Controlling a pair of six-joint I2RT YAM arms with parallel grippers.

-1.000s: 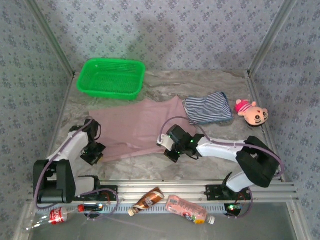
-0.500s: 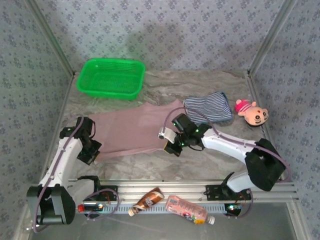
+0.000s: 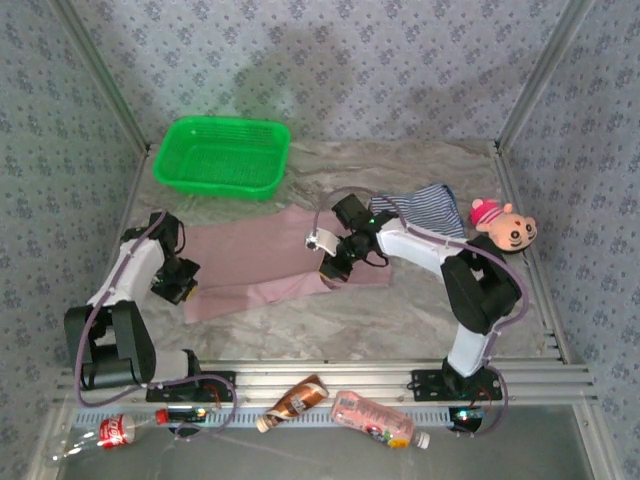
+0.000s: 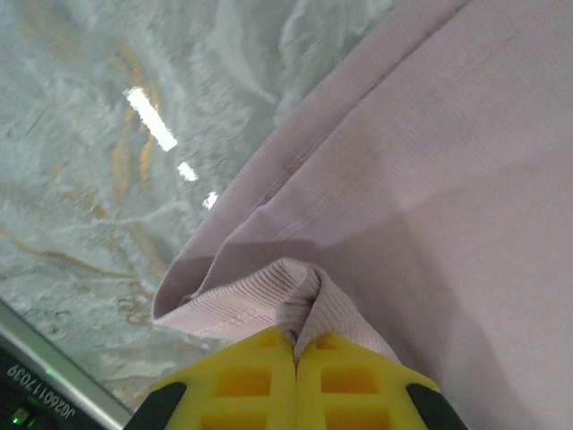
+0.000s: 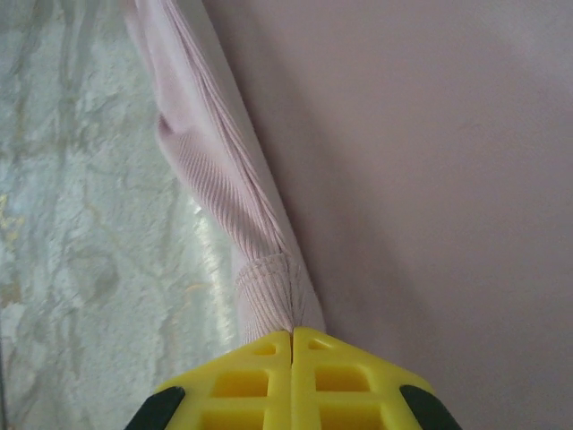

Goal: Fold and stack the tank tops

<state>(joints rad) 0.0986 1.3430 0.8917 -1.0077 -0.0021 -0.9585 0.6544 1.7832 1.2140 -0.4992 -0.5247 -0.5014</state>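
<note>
Two pairs of yellow fingers are pinching the same garment. The left gripper is pressing its jaws fully together on a ribbed hem corner of the dusty pink, soft sleeveless tank top, and the cloth is bunching into a small fold right at the tips. The right gripper is likewise clamping tight on a ribbed edge of that top, with a twisted strip of hem running away from its fingers.

Beyond the fingertips, the pink fabric is lying smooth, and next to it the grey marble-patterned table is showing bare.

From above, the pink top is stretching across the middle of the table between the two arms. The left gripper is sitting at its near-left corner and the right gripper over its right part.

Behind the right arm, the navy-and-white striped tank top is lying folded in a flat rectangle, partly covered by that arm. Just beside it on the right, a pink plush toy is resting.

A green plastic mesh basket is standing at the far left, near the pink top's far edge.

On the near ledge by the arm bases, a red-labelled cola bottle, a brown drink bottle and a pink drink bottle are lying on their sides.
</note>
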